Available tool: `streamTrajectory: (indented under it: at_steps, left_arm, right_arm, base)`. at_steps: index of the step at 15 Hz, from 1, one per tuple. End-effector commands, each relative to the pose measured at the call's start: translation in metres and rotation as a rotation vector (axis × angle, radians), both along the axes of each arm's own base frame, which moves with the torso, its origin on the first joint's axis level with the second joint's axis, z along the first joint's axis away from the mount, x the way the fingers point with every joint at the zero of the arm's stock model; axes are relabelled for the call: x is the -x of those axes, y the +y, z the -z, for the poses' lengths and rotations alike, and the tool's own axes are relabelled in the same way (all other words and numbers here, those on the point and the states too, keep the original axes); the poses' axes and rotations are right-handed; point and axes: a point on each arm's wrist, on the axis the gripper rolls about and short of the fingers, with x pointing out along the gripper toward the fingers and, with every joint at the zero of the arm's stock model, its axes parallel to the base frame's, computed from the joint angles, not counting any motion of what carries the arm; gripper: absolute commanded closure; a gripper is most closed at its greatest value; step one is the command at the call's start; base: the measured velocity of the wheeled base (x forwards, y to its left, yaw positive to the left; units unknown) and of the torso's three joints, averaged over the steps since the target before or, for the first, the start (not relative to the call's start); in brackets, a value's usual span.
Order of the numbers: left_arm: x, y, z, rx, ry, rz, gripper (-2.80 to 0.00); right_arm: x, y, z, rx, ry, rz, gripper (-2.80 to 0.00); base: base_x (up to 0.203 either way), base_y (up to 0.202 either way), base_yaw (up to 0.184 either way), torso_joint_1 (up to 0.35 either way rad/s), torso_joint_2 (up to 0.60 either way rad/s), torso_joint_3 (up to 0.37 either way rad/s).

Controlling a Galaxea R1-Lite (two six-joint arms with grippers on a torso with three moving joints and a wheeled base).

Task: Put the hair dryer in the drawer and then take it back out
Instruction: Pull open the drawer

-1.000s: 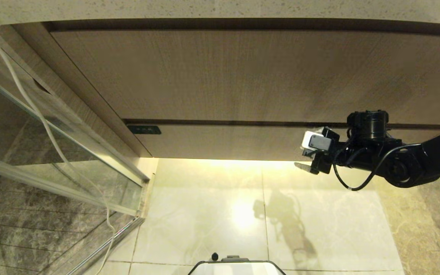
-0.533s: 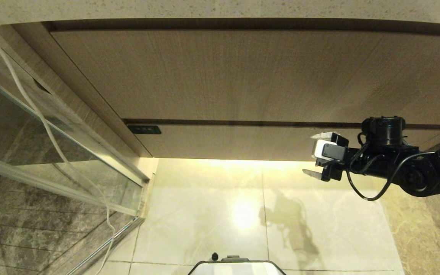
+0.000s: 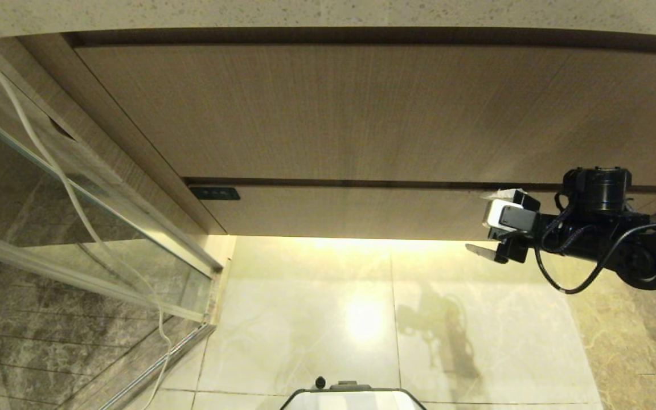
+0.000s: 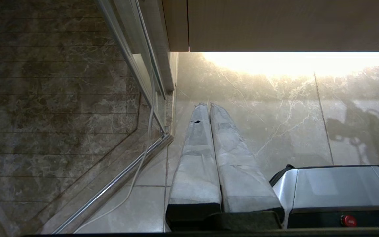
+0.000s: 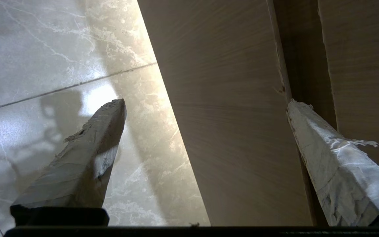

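Note:
The drawer (image 3: pixel 362 210) is the narrow wood-grain front at the bottom of the vanity, and it is closed. My right gripper (image 3: pixel 475 221) is open at the drawer's right end. One finger is at the dark gap above the front, the other is below its lower edge over the floor. In the right wrist view the drawer front (image 5: pixel 229 131) fills the space between the spread fingers of the right gripper (image 5: pixel 206 102), which hold nothing. My left gripper (image 4: pixel 207 105) is shut and empty, parked low over the floor. The hair dryer is out of view.
A taller wood-grain panel (image 3: pixel 328 114) sits above the drawer, under a stone countertop edge (image 3: pixel 328 11). A glass shower door (image 3: pixel 77 188) with a hanging white cord (image 3: pixel 66 182) stands at the left. My base (image 3: pixel 353 396) is on the marble floor (image 3: pixel 305 319).
My right gripper has slid to the right along the drawer front, still open. The drawer stays closed and the left arm has not moved.

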Motion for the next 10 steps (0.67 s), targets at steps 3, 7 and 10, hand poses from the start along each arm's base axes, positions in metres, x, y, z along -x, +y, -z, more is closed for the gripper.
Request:
streamTrajectory:
  at_steps: [3, 7, 10]
  left_arm:
    - [-0.0001, 0.0, 0.0004, 0.0, 0.001, 0.0, 0.0]
    - [-0.0001, 0.0, 0.0004, 0.0, 0.001, 0.0, 0.0]
    - [-0.0001, 0.0, 0.0004, 0.0, 0.001, 0.0, 0.0]
  right_arm:
    - [-0.0039, -0.0002, -0.0047, -0.001, -0.029, -0.002, -2.8]
    - [-0.0091, 0.0001, -0.0012, -0.004, -0.045, 0.0, -2.8]
    - [-0.0091, 0.0001, -0.0012, -0.004, -0.045, 0.0, -2.8]
  base:
    - [0.0, 0.0, 0.0, 0.0, 0.0, 0.0]
    - [0.0, 0.0, 0.0, 0.0, 0.0, 0.0]
    - [0.0, 0.0, 0.0, 0.0, 0.0, 0.0]
